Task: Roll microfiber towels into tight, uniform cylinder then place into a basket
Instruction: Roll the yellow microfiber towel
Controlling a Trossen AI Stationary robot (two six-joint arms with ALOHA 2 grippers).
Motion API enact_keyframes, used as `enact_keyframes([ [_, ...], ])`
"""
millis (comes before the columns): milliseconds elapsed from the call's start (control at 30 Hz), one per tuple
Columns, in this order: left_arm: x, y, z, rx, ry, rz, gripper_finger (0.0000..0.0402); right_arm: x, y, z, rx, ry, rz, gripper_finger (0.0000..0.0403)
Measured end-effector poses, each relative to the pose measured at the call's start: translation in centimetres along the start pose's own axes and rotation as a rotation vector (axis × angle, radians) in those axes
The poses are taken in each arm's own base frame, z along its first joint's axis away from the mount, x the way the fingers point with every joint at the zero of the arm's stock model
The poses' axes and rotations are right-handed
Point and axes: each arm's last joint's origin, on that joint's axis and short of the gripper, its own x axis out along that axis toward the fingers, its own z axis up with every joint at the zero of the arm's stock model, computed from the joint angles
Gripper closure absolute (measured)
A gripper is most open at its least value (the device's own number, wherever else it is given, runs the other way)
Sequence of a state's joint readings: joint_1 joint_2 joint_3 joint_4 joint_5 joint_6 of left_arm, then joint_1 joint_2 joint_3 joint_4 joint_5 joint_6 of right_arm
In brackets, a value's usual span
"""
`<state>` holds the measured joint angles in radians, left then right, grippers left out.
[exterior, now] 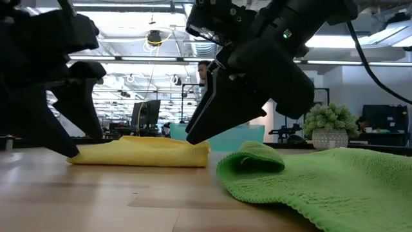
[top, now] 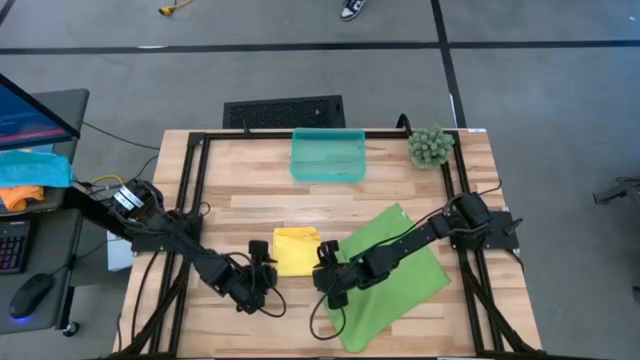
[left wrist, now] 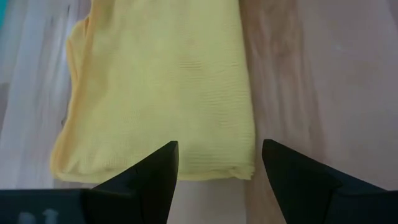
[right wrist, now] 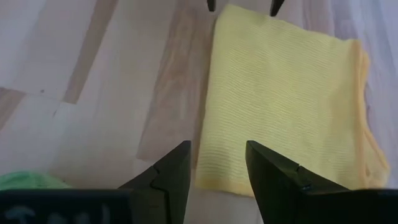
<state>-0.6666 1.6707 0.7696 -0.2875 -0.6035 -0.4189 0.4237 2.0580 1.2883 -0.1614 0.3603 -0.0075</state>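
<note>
The yellow microfiber towel (top: 297, 250) lies folded flat on the wooden table (top: 250, 180), near its front middle. My left gripper (top: 264, 266) is open at the towel's left end, slanting down, its fingers astride one corner (left wrist: 242, 168). My right gripper (top: 326, 266) is open at the towel's right end, its fingers astride the edge (right wrist: 217, 174). The lime green towel (top: 390, 275) lies spread at the front right, under the right arm, one corner folded over (exterior: 257, 158). The teal basket (top: 328, 155) stands at the far middle. My left gripper hovers low at the yellow towel's left end (exterior: 80, 154); I cannot tell whether its fingertips touch the cloth. My right gripper is likewise low at the towel's right end (exterior: 199, 148), and I cannot tell whether it touches.
A small potted plant (top: 431, 146) stands at the table's far right corner. A black vented panel (top: 284, 111) lies on the floor beyond the far edge. Off the table's left, a blue cloth with an orange piece (top: 30, 175) lies on a desk. Bare wood shows between basket and towels.
</note>
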Motion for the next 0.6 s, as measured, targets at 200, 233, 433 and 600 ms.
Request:
enact_keyframes([
  [200,0.7,0.4,-0.7,-0.012,-0.006,0.002,0.0175,1.9,0.1,-0.7,0.014,0.020,0.010,0.0227],
  [233,0.8,0.5,-0.9,-0.011,-0.003,0.002,0.0175,2.3,0.1,-1.1,0.014,0.035,0.008,0.0227],
  [433,1.2,0.6,-1.7,-0.034,-0.029,-0.010,0.0175,2.9,0.0,-1.4,0.019,0.044,0.030,0.0227],
  [600,1.2,0.6,-1.7,-0.051,-0.035,-0.022,0.0180,3.0,0.0,-1.4,0.050,0.046,0.028,0.0247],
])
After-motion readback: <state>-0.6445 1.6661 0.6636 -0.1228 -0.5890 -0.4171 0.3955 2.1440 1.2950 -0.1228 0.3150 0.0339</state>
